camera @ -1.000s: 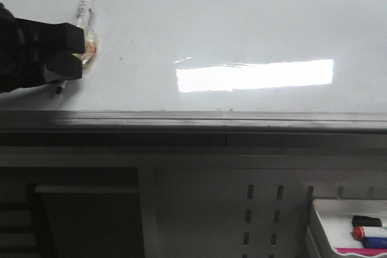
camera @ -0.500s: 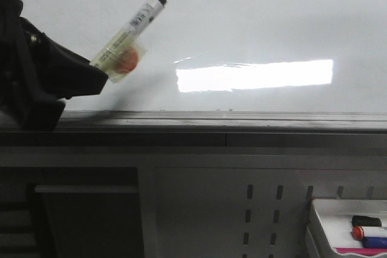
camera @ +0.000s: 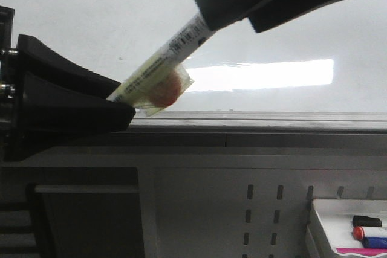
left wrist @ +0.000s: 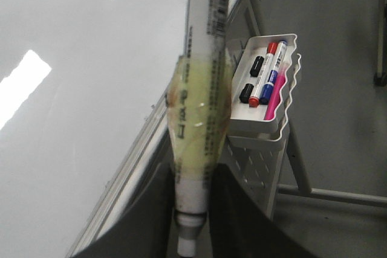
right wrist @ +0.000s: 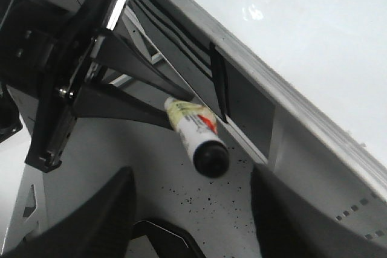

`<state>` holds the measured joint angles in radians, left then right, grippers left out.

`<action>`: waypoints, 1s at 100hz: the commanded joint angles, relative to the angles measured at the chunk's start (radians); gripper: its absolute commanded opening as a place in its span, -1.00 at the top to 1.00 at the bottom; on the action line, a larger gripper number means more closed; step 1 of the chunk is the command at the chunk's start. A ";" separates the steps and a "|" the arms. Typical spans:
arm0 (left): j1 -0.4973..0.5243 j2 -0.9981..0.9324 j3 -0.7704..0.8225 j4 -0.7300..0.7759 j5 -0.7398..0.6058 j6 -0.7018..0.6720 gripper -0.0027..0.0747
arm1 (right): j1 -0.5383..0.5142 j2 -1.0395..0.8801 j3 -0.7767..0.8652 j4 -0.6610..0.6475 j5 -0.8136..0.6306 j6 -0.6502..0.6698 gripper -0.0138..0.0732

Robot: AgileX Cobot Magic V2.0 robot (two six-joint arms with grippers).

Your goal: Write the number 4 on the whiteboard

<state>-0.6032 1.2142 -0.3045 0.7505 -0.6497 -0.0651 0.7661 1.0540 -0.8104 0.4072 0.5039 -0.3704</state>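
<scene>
Front view: marker (camera: pixel 175 49) label illegible

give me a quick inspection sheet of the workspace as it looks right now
surface: whiteboard glossy white with a bright rectangular glare, grey edge rail along its lower side; one tiny dark speck, otherwise unmarked
job's things: number 4 not seen on the board; marker, yellowish tape around its barrel, black cap on
clutter: white tray hung beside the board, holding red, blue and pink markers plus black pieces
grippers: left gripper shut on the marker's lower end; right gripper open, fingers either side of the capped end, not closed on it
cables: nothing seen
surroundings: grey perforated panel below the rail; grey floor and a stand leg in the left wrist view
</scene>
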 commanded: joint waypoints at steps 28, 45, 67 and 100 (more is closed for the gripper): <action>-0.006 -0.021 -0.019 0.023 -0.099 0.000 0.98 | 0.029 0.126 -0.099 0.010 -0.099 -0.044 -0.14; -0.006 -0.021 -0.019 0.023 -0.100 0.000 0.98 | 0.026 0.135 -0.099 0.008 -0.096 -0.044 0.54; -0.006 -0.022 -0.019 0.023 -0.113 0.000 0.85 | 0.025 0.135 -0.099 0.008 -0.087 -0.044 0.83; -0.006 -0.064 -0.017 -0.123 -0.050 0.000 -0.29 | 0.012 0.135 -0.101 0.003 -0.053 -0.044 0.83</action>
<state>-0.6032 1.1978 -0.3029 0.7395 -0.6783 -0.0527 0.7938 1.2077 -0.8773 0.4065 0.4968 -0.4064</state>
